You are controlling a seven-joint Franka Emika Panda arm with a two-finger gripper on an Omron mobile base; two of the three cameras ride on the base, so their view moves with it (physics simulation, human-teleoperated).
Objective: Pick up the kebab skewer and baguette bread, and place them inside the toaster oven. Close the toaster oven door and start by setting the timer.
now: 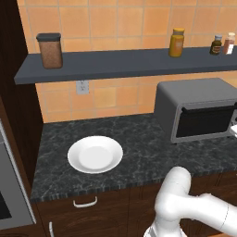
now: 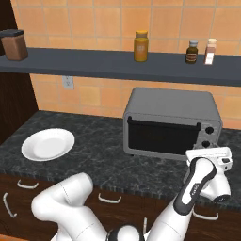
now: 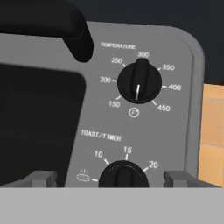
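Tool (image 3: 112,177) sits right at the toaster oven (image 2: 172,123) front, fingertips (image 3: 42,178) spread wide either side of the black toast/timer knob (image 3: 123,175), nothing gripped. Above that knob: black temperature knob (image 3: 139,81), white pointer line straight down, on the matte grey panel. Toaster oven is a boxy grey metal unit with rounded corners, long axis running along the wall, front facing the robot. Toaster oven door (image 2: 161,136) is shut, dark glass, bar handle on top. Left of the oven, a round white plate (image 2: 47,144) on the speckled dark stone tabletop (image 2: 94,155).
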